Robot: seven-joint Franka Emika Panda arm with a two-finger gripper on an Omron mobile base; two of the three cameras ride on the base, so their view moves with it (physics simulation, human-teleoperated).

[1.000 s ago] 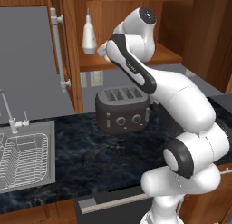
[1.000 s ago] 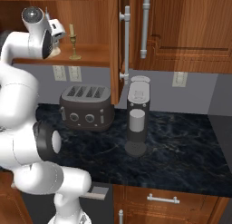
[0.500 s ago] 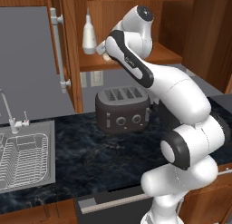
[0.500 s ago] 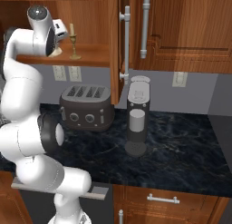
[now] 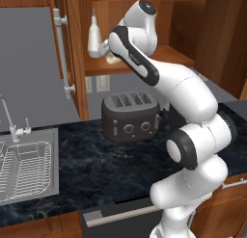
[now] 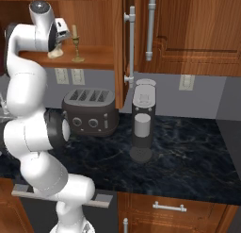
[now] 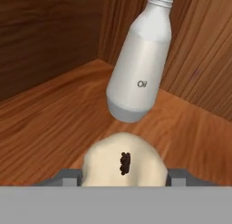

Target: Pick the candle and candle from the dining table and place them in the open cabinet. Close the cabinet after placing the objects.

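Observation:
The squat cream-white candle (image 7: 122,163) sits between my gripper's (image 7: 122,175) two fingers, which press on its sides, low over the wooden shelf (image 7: 50,123) of the open cabinet. From the left base view the same candle (image 5: 114,59) peeks out beside my hand (image 5: 112,49) on the shelf. The slim taper candle on its gold candlestick (image 6: 75,42) stands on the same shelf, just right of my hand (image 6: 60,36). The dining table is out of view.
A white oil bottle (image 7: 138,69) stands close behind the squat candle, near the cabinet's back corner (image 5: 94,37). The open cabinet door (image 5: 29,63) hangs to the left. On the black counter below are a toaster (image 5: 130,116), a coffee machine (image 6: 142,121) and a sink (image 5: 24,169).
My hand has moved slightly up and further into the cabinet, with the squat candle still between the fingers. Nothing else has moved.

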